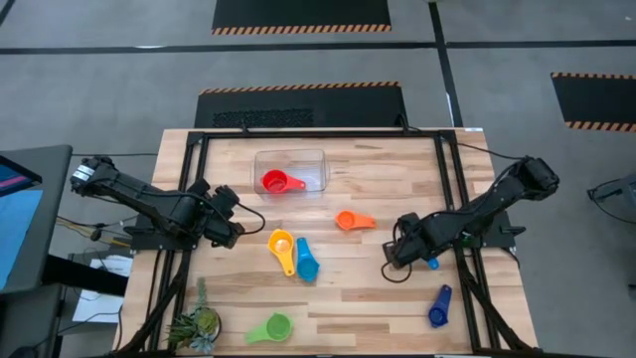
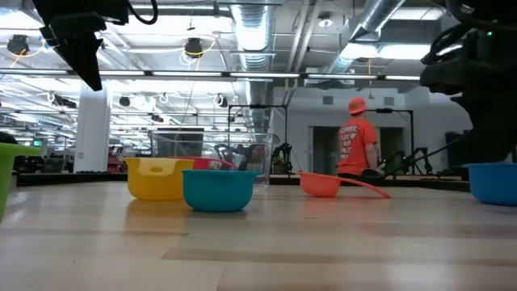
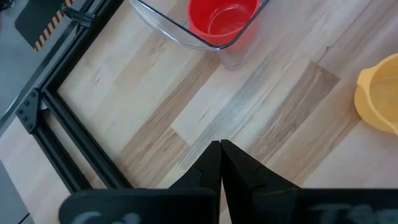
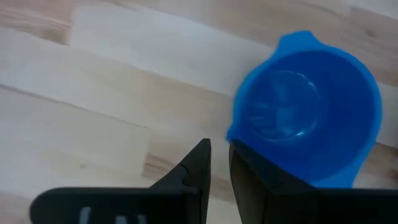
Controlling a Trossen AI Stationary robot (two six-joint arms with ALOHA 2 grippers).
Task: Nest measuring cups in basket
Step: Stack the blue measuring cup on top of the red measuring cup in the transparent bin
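The clear basket [image 1: 308,159] stands at the table's far middle with the red cup [image 1: 275,182] inside, also seen in the left wrist view [image 3: 221,22]. Orange [image 1: 348,220], yellow [image 1: 281,243], light blue [image 1: 307,265], green [image 1: 275,327] and dark blue [image 1: 438,311] cups lie on the wood. A blue cup [image 4: 311,115] sits upright just beside my right gripper [image 4: 217,146], whose fingers show only a narrow gap and hover near its rim. My left gripper [image 3: 220,144] is shut, above bare wood left of the yellow cup [image 3: 379,93].
A small potted plant [image 1: 196,323] stands at the near left corner. A black metal frame [image 1: 189,179] runs along the table's edges. Bare wood lies between the basket and the scattered cups. A person in an orange shirt [image 2: 358,145] stands far behind the table.
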